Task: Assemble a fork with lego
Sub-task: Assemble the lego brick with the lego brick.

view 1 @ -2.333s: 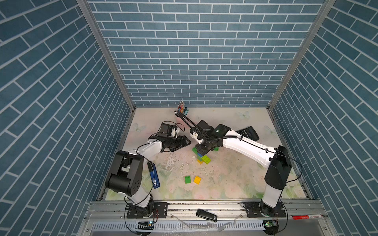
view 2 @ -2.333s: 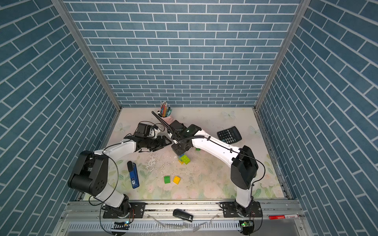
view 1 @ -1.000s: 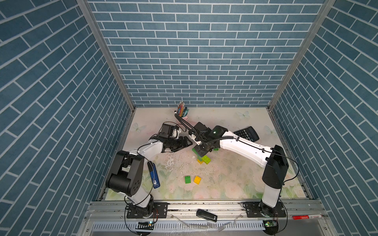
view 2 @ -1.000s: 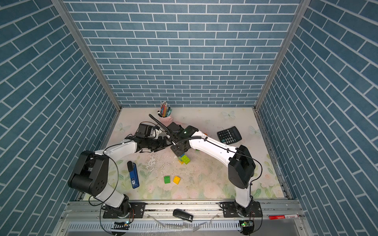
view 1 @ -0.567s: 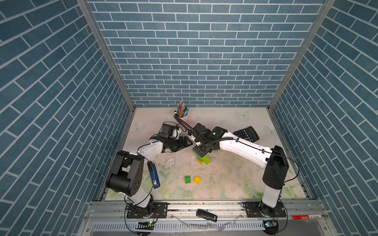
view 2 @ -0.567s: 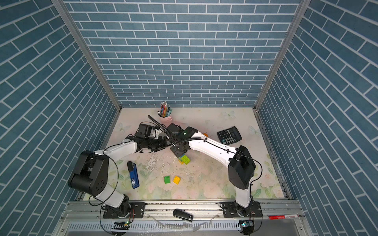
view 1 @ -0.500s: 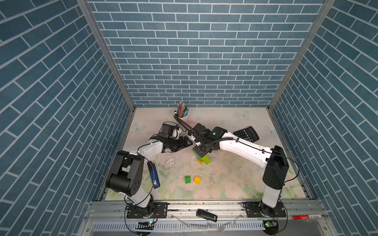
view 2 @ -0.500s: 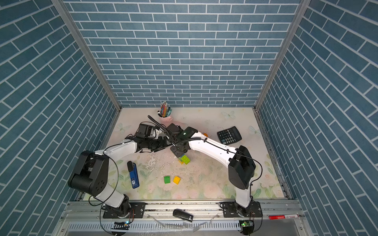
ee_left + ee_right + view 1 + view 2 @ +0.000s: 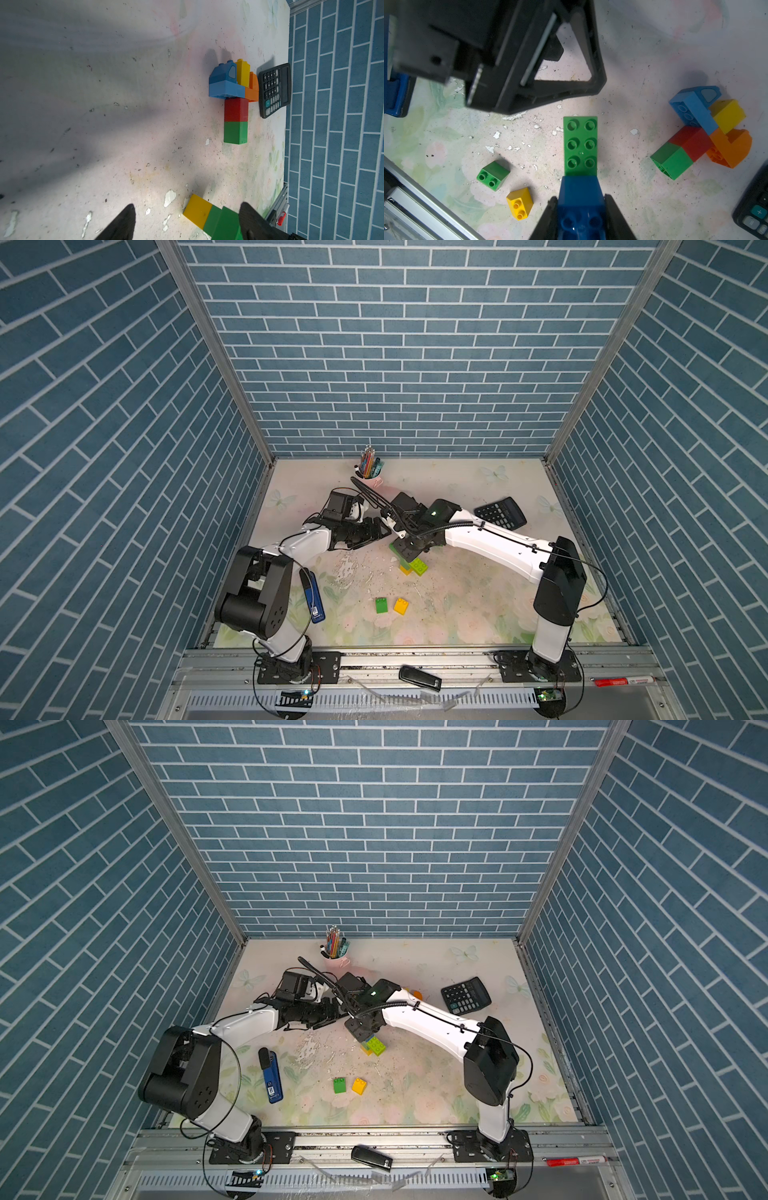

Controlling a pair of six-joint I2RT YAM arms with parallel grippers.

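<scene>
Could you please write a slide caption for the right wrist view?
Right claw shut on a blue brick, a green six-stud brick beyond it, multicoloured assembly nearby.

Top views: bright, even overhead light, sharp; blue brick-patterned walls splay toward edges. Wrist views: broad soft grey shadows across pale floral-printed desk; close foreground blurred.

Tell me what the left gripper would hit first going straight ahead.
Likely the yellow-and-green brick stack just ahead of the open left gripper; depth is unclear, so it may pass over.
</scene>
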